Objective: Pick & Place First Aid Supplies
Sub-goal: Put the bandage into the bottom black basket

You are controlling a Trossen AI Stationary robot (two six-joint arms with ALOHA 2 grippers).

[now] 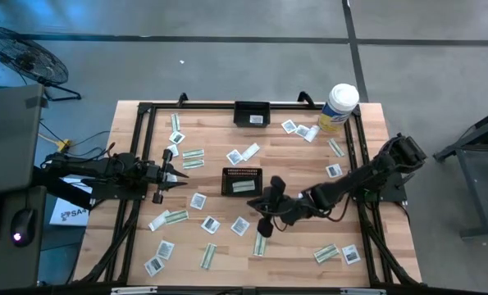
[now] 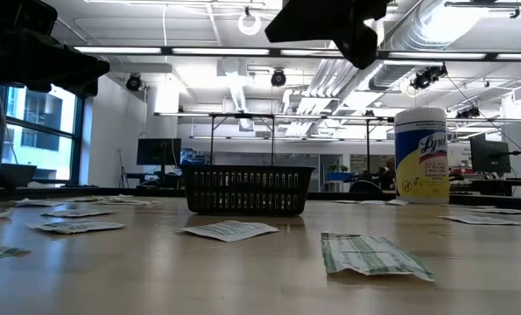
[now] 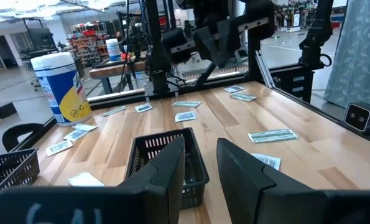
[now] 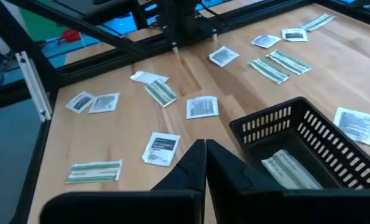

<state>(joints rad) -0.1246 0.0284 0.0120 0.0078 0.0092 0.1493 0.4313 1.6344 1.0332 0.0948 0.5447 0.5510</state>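
Right gripper (image 4: pixel 204 155), fingers pressed together and empty, hangs beside a basket (image 4: pixel 309 134) half hiding one strip (image 4: pixel 288 168); packets (image 4: pixel 163 149) litter the wooden surface (image 4: pixel 191 81).

The table (image 1: pixel 301 262) is seen to be made of pale wooden planks, with the grain and the seams left visible and a smooth, faintly satin finish. It is framed by black metal bars (image 1: pixel 133 172) of matt appearance. The first aid supplies (image 4: pixel 161 149) are shown as thin paper packets, matt and lightly creased, some white with dark print, others striped green and white (image 2: pixel 372 255). The black baskets (image 2: pixel 248 189) are formed of slotted walls, probably matt plastic, though this cannot be judged with certainty. The canister (image 3: pixel 61 87) is given a glossy printed label and a white plastic lid. The fingers (image 3: pixel 247 177) of the left gripper are finished in dull black.
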